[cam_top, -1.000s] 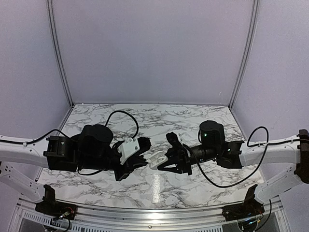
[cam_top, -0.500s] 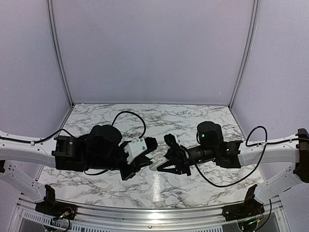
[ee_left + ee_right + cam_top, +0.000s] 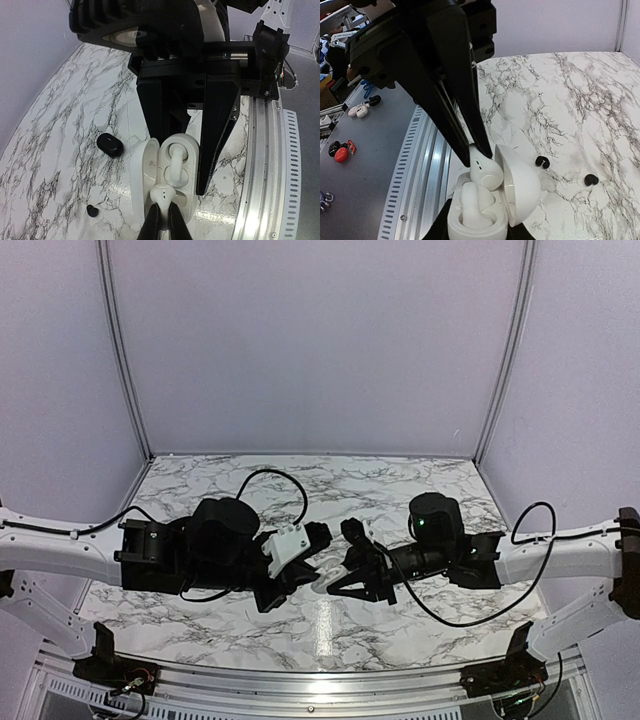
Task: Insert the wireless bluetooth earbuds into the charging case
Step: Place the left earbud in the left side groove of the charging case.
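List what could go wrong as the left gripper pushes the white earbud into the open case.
1. The left gripper pinches the earbud only by its end; pressing down could make it slip or go in crooked.
2. The right gripper alone holds the charging case; the push might twist it in that grip.
3. The open lid stands close beside the left gripper; a bump may swing it shut.

The left end effector (image 3: 311, 575) faces the right end effector (image 3: 340, 581) tip-to-tip (only the left pinched nearly closed).
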{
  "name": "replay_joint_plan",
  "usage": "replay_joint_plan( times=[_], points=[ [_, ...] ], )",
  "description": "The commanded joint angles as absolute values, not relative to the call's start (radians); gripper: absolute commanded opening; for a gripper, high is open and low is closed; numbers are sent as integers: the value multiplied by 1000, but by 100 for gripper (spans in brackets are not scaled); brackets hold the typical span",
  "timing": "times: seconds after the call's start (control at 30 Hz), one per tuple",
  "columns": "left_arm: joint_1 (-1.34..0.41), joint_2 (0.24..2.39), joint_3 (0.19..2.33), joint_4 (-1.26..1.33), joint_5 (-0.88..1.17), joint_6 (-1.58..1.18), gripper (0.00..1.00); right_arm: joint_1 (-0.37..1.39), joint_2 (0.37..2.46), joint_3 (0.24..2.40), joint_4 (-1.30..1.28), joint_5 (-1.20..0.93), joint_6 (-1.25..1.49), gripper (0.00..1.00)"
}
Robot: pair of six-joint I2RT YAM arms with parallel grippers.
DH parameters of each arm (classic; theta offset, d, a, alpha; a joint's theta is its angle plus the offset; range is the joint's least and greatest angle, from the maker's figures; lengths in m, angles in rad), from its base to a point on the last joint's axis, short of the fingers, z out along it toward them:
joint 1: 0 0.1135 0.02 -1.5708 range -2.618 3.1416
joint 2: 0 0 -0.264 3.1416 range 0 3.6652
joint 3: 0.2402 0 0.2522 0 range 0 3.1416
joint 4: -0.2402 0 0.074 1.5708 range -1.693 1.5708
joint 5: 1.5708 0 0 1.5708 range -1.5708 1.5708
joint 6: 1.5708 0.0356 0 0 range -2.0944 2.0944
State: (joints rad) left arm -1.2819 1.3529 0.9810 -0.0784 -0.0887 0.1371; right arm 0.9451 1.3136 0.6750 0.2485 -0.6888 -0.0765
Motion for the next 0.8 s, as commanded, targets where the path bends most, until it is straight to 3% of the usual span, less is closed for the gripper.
replay_joint_plan(
  times=[0.0,0.77],
  points=[
    [-1292,1336,960,-62,-39,123,0,958,1278,682,352,-675,-70,0],
    [-1295,1321,941,-89,-3,136,0,957,1274,675,384,-706,-63,0]
  ],
)
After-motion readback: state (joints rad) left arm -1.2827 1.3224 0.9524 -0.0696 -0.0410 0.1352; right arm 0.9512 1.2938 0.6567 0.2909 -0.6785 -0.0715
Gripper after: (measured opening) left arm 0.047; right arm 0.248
